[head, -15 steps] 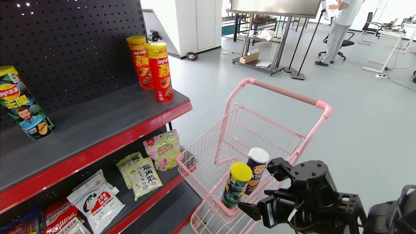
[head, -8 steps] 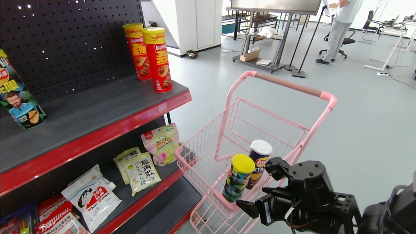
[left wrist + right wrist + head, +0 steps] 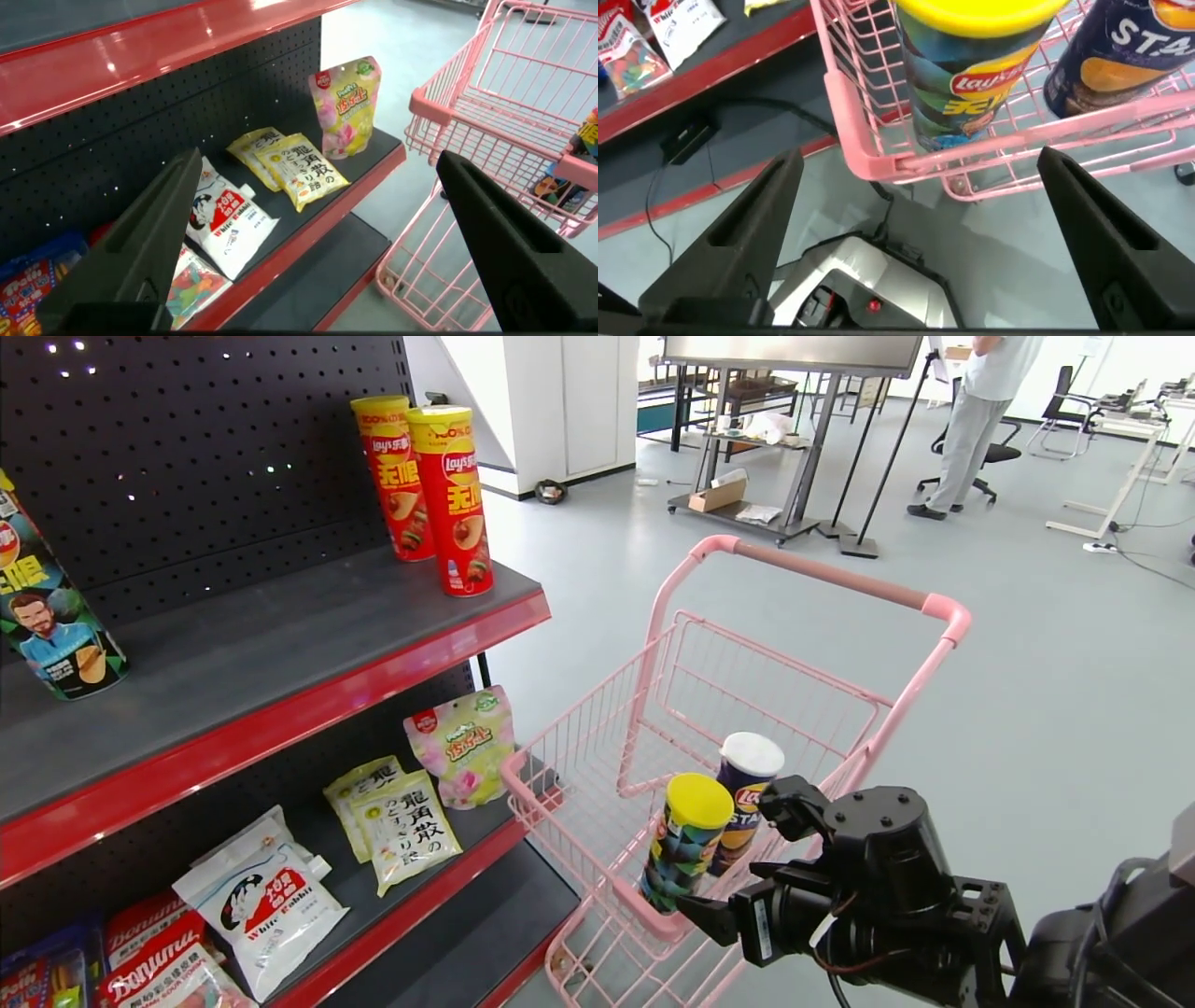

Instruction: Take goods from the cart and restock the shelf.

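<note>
cart cans (image 3: 686, 840): 2 | top-shelf cans (image 3: 457, 504): 3 | cart (image 3: 812, 581): 1

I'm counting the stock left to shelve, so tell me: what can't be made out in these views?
- White-lidded can: head view, lower body behind the yellow-lidded can and the right claw; right wrist view, cut off by the picture edge.
- Cart floor: head view, near part behind the right claw; further goods cannot be ruled out.
- Dark can on the upper shelf: head view, top cut off by the left edge.
</note>
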Motion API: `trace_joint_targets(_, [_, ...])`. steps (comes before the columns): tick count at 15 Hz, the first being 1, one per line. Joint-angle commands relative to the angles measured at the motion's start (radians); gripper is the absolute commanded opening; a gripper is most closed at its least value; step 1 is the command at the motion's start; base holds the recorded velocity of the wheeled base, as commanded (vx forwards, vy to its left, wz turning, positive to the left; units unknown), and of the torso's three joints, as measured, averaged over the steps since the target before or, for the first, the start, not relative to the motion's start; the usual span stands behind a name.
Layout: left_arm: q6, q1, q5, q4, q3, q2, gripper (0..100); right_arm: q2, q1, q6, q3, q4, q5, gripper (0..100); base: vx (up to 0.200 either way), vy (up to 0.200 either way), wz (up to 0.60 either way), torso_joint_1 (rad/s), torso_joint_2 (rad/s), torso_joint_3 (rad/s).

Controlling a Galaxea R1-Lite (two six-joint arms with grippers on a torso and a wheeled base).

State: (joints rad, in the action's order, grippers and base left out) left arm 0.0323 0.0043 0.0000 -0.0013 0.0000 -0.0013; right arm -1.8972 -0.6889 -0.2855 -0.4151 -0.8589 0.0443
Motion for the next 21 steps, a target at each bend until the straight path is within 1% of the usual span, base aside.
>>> trace_joint_targets(1, [0.0,0.0,0.0,0.0,0.0,0.001,100,-0.02,0.008,0.0,-0.016,-0.003,0.0,100,0.0,0.0,0.0,0.0,0.0,0.0])
trace_joint_targets(4, [0.0,0.0,0.0,0.0,0.0,0.001,100,-0.08,0.032,0.051,-0.019,-0.078,0.006,100,0.0,0.0,0.0,0.0,0.0,0.0])
trace_joint_targets(6, [0.0,0.0,0.0,0.0,0.0,0.001,100,-0.094,0.035,0.049,-0.011,-0.124,0.009,100,0.0,0.0,0.0,0.0,0.0,0.0])
trace_joint_targets(13, [0.0,0.0,0.0,0.0,0.0,0.001,100,-0.114,0.034,0.046,-0.042,-0.13,0.028,100,0.0,0.0,0.0,0.0,0.0,0.0])
trace_joint_targets(21, [0.0,0.0,0.0,0.0,0.0,0.001,100,-0.128,0.031,0.043,-0.077,-0.129,0.022,100,0.0,0.0,0.0,0.0,0.0,0.0])
